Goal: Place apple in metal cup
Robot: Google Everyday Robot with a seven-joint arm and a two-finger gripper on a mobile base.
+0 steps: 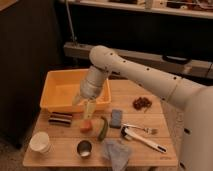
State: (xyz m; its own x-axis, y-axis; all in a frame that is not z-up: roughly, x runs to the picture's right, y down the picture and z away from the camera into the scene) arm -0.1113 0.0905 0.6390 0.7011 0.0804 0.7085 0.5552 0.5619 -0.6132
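The small round orange-red apple (86, 126) sits on the wooden bench (62, 134), a little left of the frame's centre. As I judge it, the task is barely begun: nothing is lifted and nothing is in the cup. Being round, the apple has no long axis I can name, and I cannot tell which way its stem points.

The gripper (86, 111) hangs directly above the apple on the white arm that reaches in from the right. Its jaws are apart, the tips well above the fruit's top, clamped on nothing that I can see. What is left is the whole job: close on the apple, lift it, carry it and release it.

The short shiny steel metal cup (84, 148) stands upright just below the apple in the frame, near the bench's front edge, its dark mouth facing up and empty.

A long green vegetable (103, 128) lies just right of the apple, tilted. A dark ridged metal cylinder (60, 118) lies on its side to the left, and the yellow plastic tray (57, 85) sits behind.
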